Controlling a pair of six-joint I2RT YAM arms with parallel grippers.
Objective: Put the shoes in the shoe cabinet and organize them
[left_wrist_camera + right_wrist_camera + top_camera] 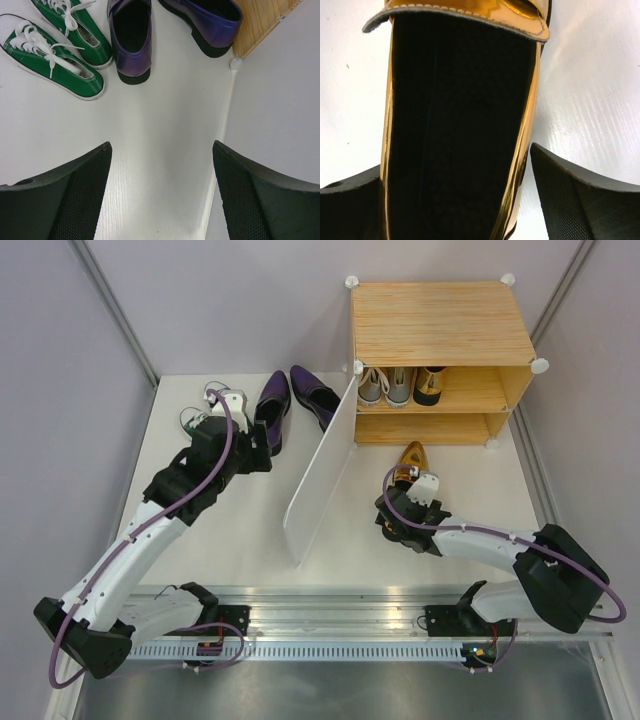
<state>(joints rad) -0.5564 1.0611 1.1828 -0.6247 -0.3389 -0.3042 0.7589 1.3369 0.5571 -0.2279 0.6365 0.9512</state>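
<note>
Looking down from above, the shoe cabinet stands ahead of both hands, and its white door hangs open between them. The grey sneakers and one gold shoe sit on its upper shelf. The loose gold shoe lies on the table just ahead of the right gripper.

At the left wrist, the left gripper is spread wide over bare table, holding nothing. The purple dress shoes lie ahead and the green sneakers ahead-left.

At the right wrist, the fingers straddle the loose gold shoe's heel. The left one is against its side and the right one is clear of it, so the hand is apart, not clamped.
</note>
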